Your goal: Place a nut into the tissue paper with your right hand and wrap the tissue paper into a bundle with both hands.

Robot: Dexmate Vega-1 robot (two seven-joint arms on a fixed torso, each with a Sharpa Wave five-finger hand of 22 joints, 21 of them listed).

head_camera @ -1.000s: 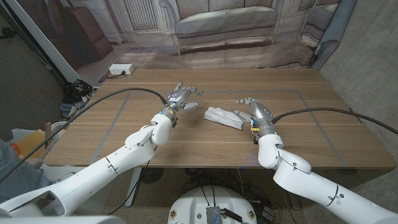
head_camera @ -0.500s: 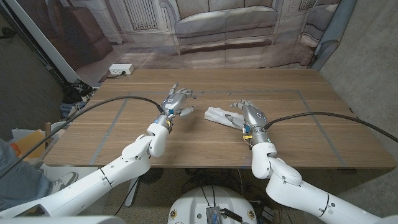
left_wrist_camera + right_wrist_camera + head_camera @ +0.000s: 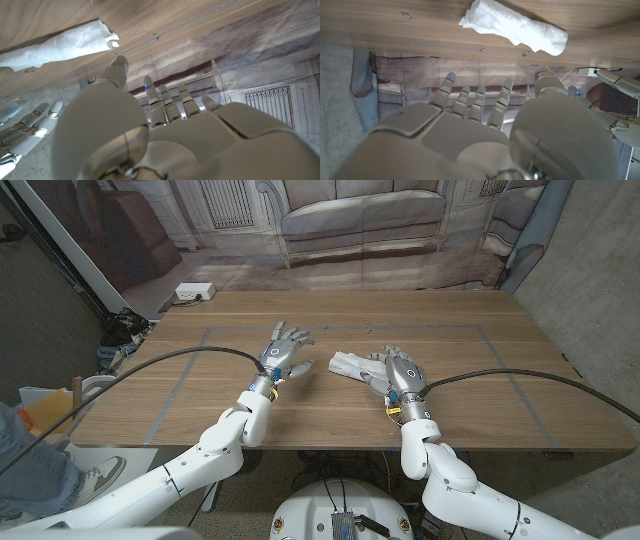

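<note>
Now that both arms have drawn back, my left hand (image 3: 282,348) and right hand (image 3: 401,370) hover with fingers spread, holding nothing; the rolled tissue paper (image 3: 352,366) lies on the counter (image 3: 480,390) between them, apparently wrapped.

tissue bundle (image 3: 352,366) on table (image 3: 500,395), between left hand (image 3: 282,350), right hand (image 3: 400,370)

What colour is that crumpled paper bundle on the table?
White; the tissue paper shows best in the right wrist view.

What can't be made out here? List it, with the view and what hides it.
- Nut: in every view, the tissue paper is rolled shut, hiding whatever lies inside.
- Tissue's right end: head view, behind the right hand.
- Left hand palm side: head view, camera sees its back.
</note>
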